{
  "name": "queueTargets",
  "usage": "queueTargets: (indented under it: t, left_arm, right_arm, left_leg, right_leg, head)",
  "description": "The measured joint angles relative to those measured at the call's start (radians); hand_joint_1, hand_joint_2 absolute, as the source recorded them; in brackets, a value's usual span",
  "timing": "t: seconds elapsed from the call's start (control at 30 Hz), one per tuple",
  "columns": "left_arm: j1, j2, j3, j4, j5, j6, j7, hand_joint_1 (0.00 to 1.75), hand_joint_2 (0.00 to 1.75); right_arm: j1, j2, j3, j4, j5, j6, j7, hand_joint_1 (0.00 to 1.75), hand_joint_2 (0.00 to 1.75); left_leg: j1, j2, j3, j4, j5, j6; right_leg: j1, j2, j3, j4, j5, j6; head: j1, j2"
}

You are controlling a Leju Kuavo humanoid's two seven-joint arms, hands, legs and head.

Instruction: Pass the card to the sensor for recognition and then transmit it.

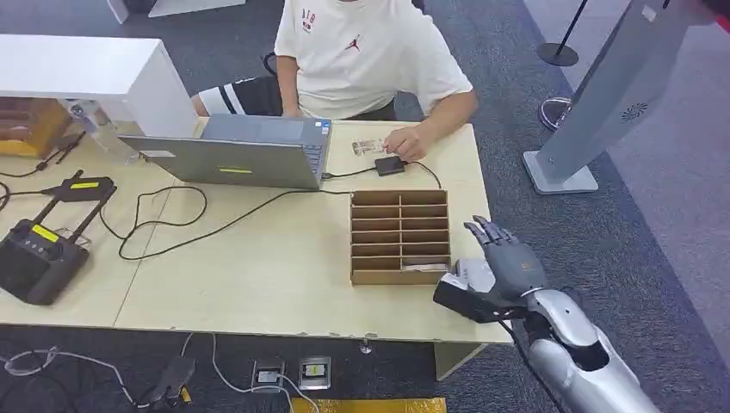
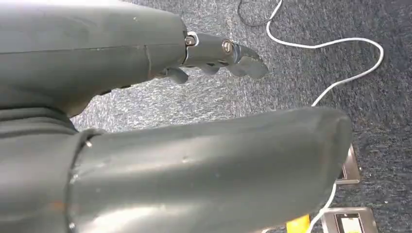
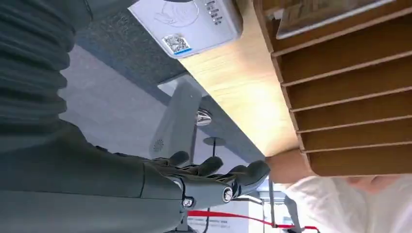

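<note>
While its fingers are lying spread and holding nothing, the right hand (image 1: 498, 271) is hovering at the worktop (image 1: 258, 275) edge, probably to reach the card (image 1: 423, 268) at nine o'clock, in the nearest slot of the wooden organiser (image 1: 399, 237). The sensor (image 1: 389, 165) is sitting at the organiser's right side. The left hand (image 2: 221, 56) is hanging empty over the carpet (image 2: 291, 73).

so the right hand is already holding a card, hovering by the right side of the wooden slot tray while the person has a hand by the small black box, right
Not quite: the right hand holds no card. In the head view its fingers are spread and bare. The rest stands: it hovers by the right side of the wooden slot tray, and the person's hand rests by the small black box.
</note>
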Motion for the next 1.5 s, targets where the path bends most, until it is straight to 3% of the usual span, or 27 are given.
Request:
queueTargets:
  t: [0.37, 0.9, 1.2, 1.5]
  left_arm:
    - [-0.007, 0.000, -0.001, 0.000, -0.010, 0.005, 0.000, 0.00, 0.00]
    - [-0.024, -0.008, -0.001, 0.000, -0.019, 0.002, 0.003, 0.00, 0.00]
    - [-0.027, -0.007, -0.001, 0.000, -0.019, 0.004, 0.003, 0.00, 0.00]
    - [-0.048, -0.007, -0.001, 0.000, -0.024, -0.005, 0.037, 0.00, 0.00]
  right_arm:
    - [-0.006, 0.032, 0.010, 0.075, -0.018, -0.122, -0.039, 0.00, 1.75]
    - [-0.020, 0.082, 0.010, 0.173, -0.055, -0.140, -0.080, 0.00, 1.75]
    - [-0.022, 0.101, 0.010, 0.180, -0.109, -0.186, -0.145, 0.00, 1.75]
    - [-0.021, 0.108, 0.010, 0.168, -0.122, -0.190, -0.148, 0.00, 1.75]
  left_leg:
    - [0.000, 0.000, 0.000, 0.000, 0.000, 0.000]
    - [0.000, 0.000, 0.000, 0.000, 0.000, 0.000]
    - [0.000, 0.000, 0.000, 0.000, 0.000, 0.000]
    - [0.000, 0.000, 0.000, 0.000, 0.000, 0.000]
  right_leg:
    - [0.000, 0.000, 0.000, 0.000, 0.000, 0.000]
    - [0.000, 0.000, 0.000, 0.000, 0.000, 0.000]
    - [0.000, 0.000, 0.000, 0.000, 0.000, 0.000]
    - [0.000, 0.001, 0.000, 0.000, 0.000, 0.000]
  head:
    - [0.000, 0.000]
    - [0.000, 0.000]
    - [0.000, 0.000]
    - [0.000, 0.000]
